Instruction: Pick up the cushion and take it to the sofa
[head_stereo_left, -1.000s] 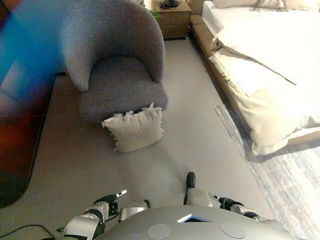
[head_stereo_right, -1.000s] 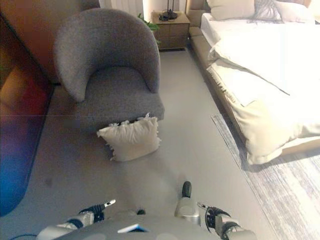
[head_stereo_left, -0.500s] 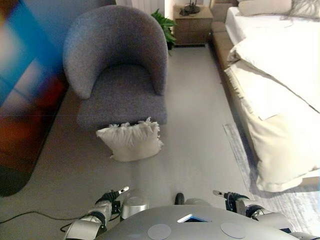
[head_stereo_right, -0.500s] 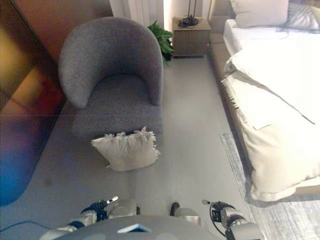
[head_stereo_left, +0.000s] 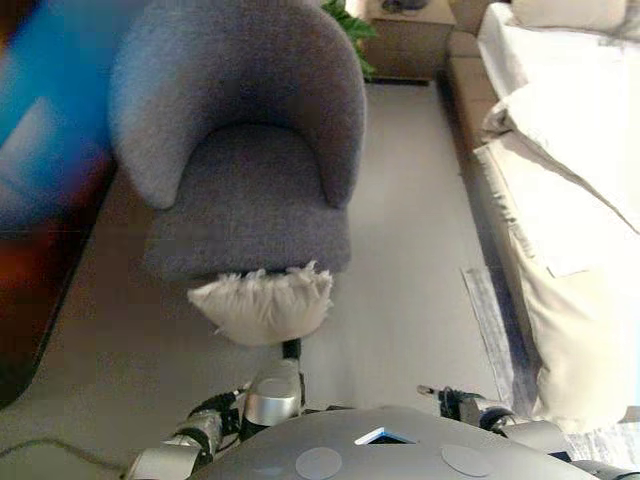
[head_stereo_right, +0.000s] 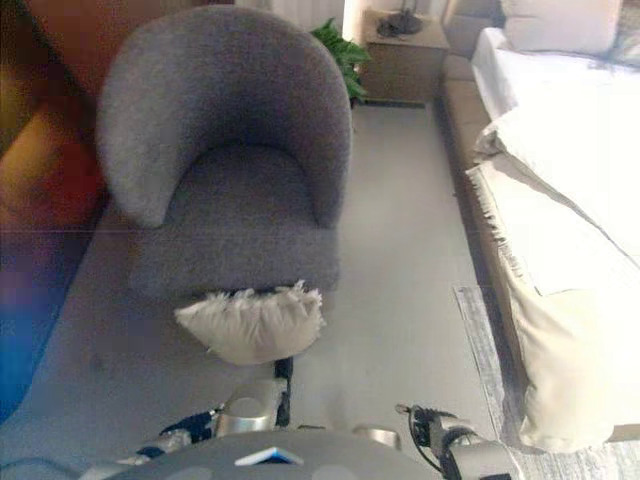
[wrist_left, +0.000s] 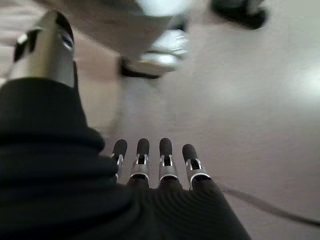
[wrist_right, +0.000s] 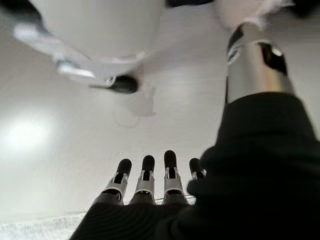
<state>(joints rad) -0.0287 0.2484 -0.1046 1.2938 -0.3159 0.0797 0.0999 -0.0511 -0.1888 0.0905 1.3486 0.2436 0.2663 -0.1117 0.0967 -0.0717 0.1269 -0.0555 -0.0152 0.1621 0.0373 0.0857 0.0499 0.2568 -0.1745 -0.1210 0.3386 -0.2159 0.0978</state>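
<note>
Seen from the head camera's left eye, a cream fringed cushion (head_stereo_left: 262, 304) lies on the pale floor (head_stereo_left: 410, 280), touching the near front edge of a grey tub armchair (head_stereo_left: 240, 150) that serves as the sofa; neither hand touches it. The left hand (head_stereo_left: 212, 413) hangs low at the near left, the right hand (head_stereo_left: 455, 402) low at the near right, both short of the cushion. A bed with pale bedding (head_stereo_left: 570, 180) runs along the right side, a striped rug (head_stereo_left: 500, 330) beside it, and a potted plant (head_stereo_left: 348, 22) and wooden nightstand (head_stereo_left: 405, 35) stand at the far end. The right eye repeats the scene, the cushion (head_stereo_right: 252, 322) again against the chair's base. In the left wrist view, the left hand's fingers (wrist_left: 165, 150) extend straight and relaxed over bare floor, holding nothing. In the right wrist view, the right hand's fingers (wrist_right: 148, 167) likewise reach out straight, empty above the floor.
</note>
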